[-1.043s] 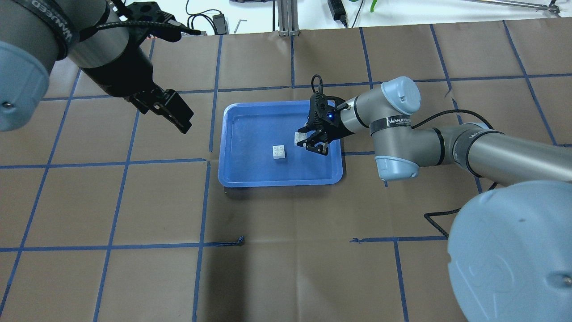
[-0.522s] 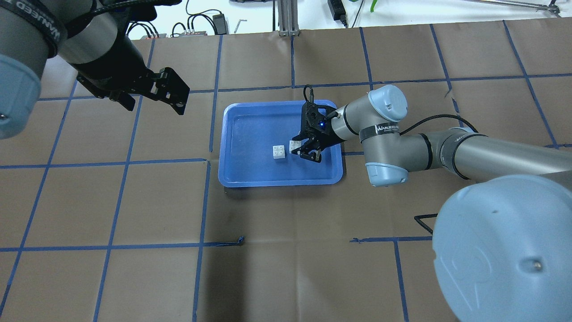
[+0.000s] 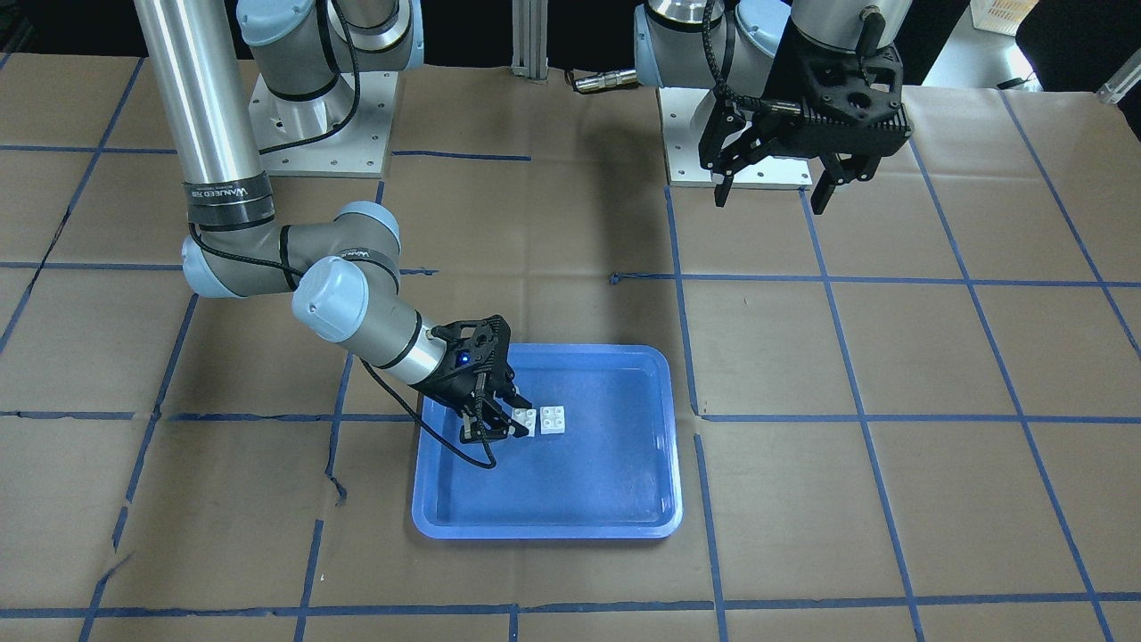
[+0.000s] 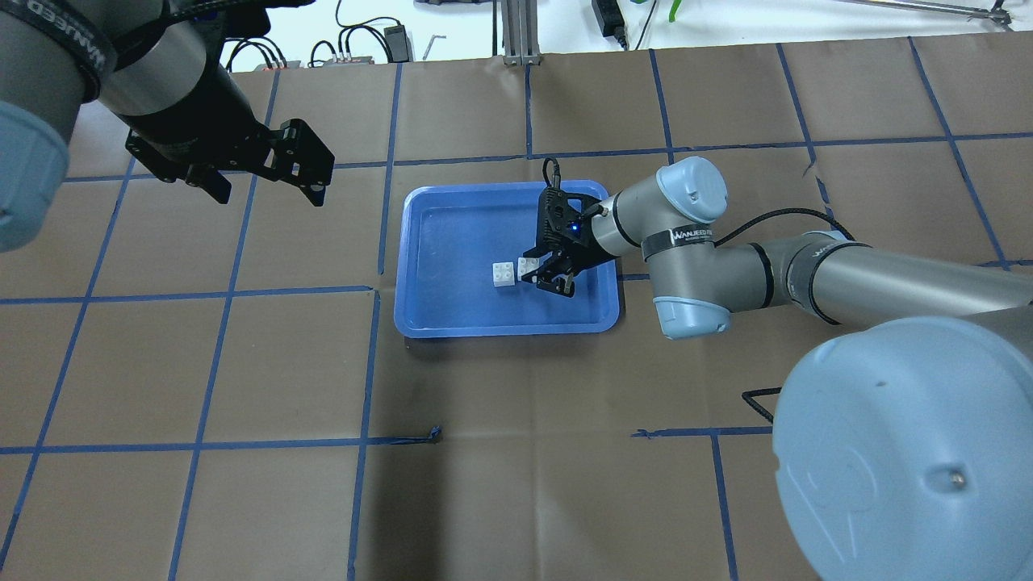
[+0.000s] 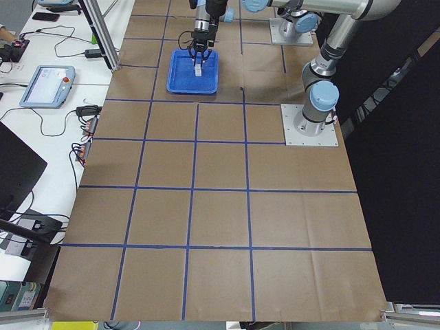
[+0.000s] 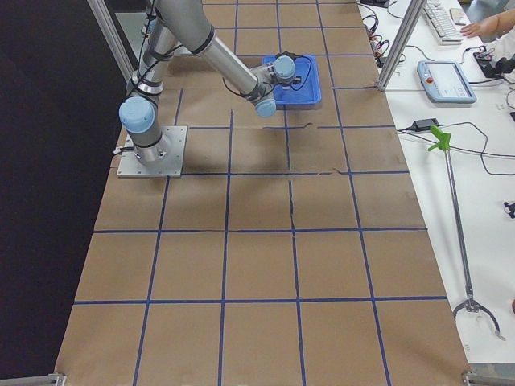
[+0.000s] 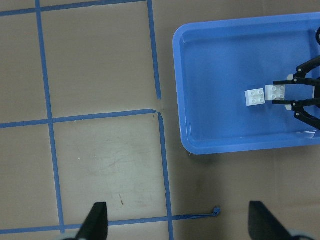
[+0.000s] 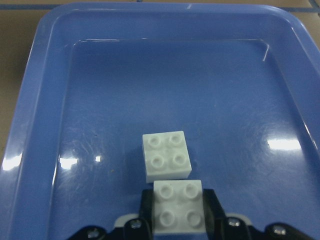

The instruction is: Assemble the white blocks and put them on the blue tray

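Note:
The blue tray [image 4: 460, 242] lies mid-table. One white block [image 4: 503, 274] sits loose on its floor. My right gripper [image 4: 542, 274] is shut on the second white block [image 4: 529, 265] and holds it low, right beside the loose one; I cannot tell if they touch. The right wrist view shows the held block [image 8: 178, 206] between the fingers [image 8: 146, 205], just in front of the loose block [image 8: 166, 155]. My left gripper [image 4: 266, 192] is open and empty, high above the table to the left of the tray. Both blocks show in the front-facing view, held [image 3: 523, 420] and loose [image 3: 553, 419].
Brown paper with blue tape lines covers the table [image 4: 516, 452]. The two arm bases [image 3: 321, 125] stand on plates at the robot's side. Cables and a power adapter [image 4: 395, 36] lie beyond the far table edge.
My right gripper has carried its white block a little to the left, up to the loose block. My left gripper has turned.

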